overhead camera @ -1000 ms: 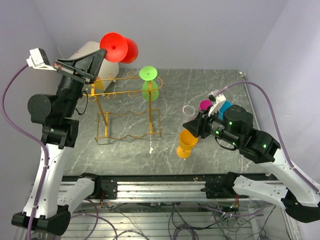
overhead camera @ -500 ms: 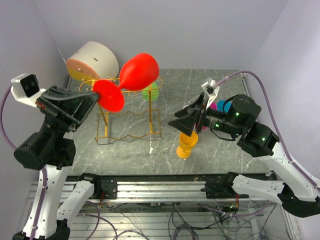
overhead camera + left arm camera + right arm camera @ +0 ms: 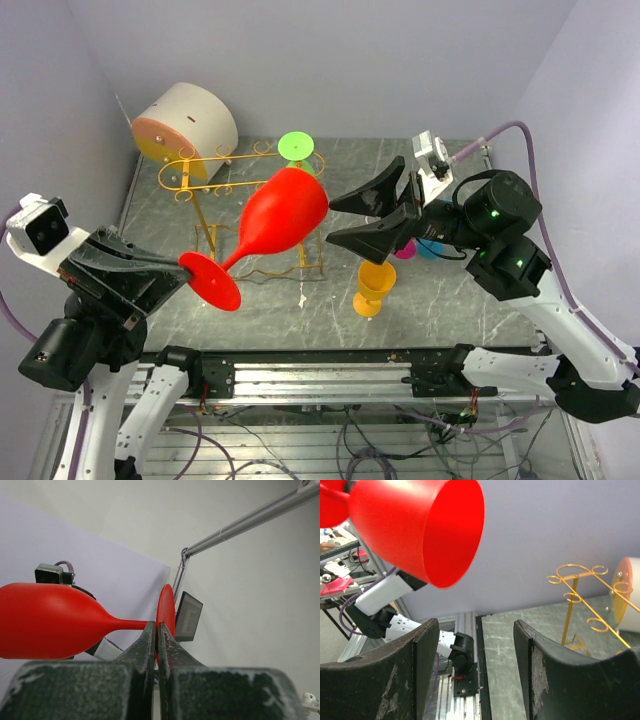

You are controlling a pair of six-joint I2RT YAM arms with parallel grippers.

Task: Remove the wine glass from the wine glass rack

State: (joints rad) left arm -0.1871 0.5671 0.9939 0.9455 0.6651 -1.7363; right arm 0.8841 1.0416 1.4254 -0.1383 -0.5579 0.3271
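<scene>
Red wine glass (image 3: 285, 215) reads as smooth plastic, with a soft sheen along the bowl. The left gripper (image 3: 156, 629) shows black fingers (image 3: 142, 655), matt and grainy. At three o'clock in the right wrist view, the wine glass rack (image 3: 571, 605) is thin gold wire, metallic and glossy. The table (image 3: 400, 170) looks like grey veined stone, faintly polished.

The wine glass rack (image 3: 212, 160) stands at the far left of the table (image 3: 450, 300), with a drum (image 3: 190, 118) behind it in the corner and a second glass (image 3: 296, 146) at its right end. The wine glass (image 3: 285, 215) hangs tilted in the air, its foot in the left gripper (image 3: 187, 272) and its bowl pointing right toward the right gripper (image 3: 335, 222). That gripper hangs above a goblet (image 3: 375, 285).
</scene>
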